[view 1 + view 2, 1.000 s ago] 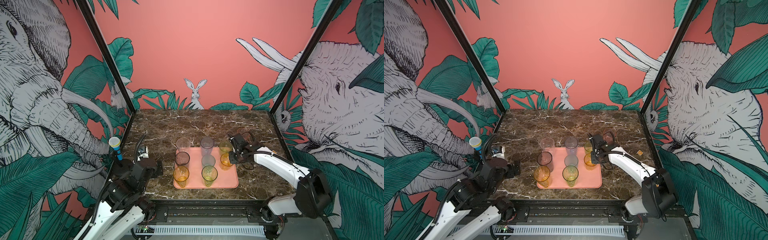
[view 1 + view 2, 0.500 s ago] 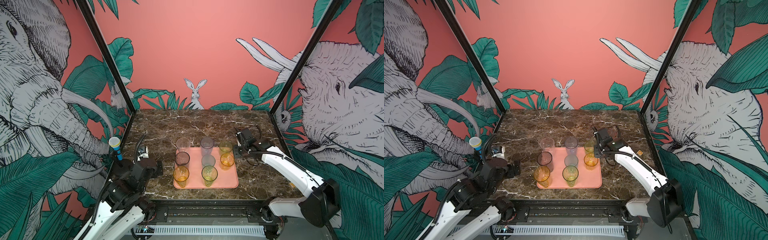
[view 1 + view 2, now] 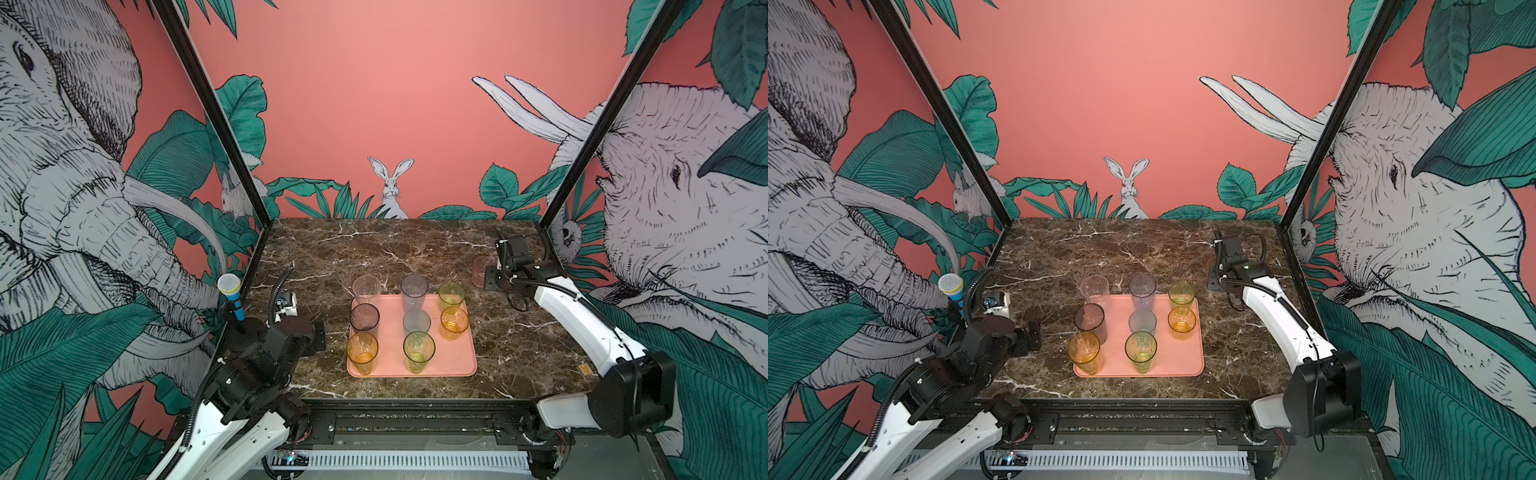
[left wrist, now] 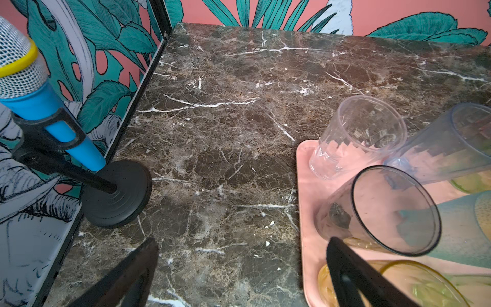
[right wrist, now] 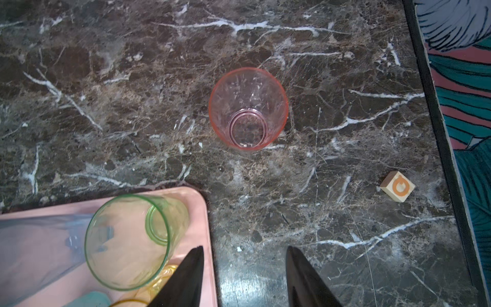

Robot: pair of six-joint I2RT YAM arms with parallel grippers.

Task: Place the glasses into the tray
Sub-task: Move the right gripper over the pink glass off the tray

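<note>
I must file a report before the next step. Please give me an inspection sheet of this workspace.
Surface: dark marble table, no spills seen.
Job's things: eight glasses stand on the tray; pink glass stands upright on the table, off the tray.
Clutter: small wooden cube; microphone on a stand.
Grippers: left gripper open, empty; right gripper open, empty, short of the pink glass.
Cables: black cable loops by the right arm.
Surroundings: jungle-print walls.
</note>
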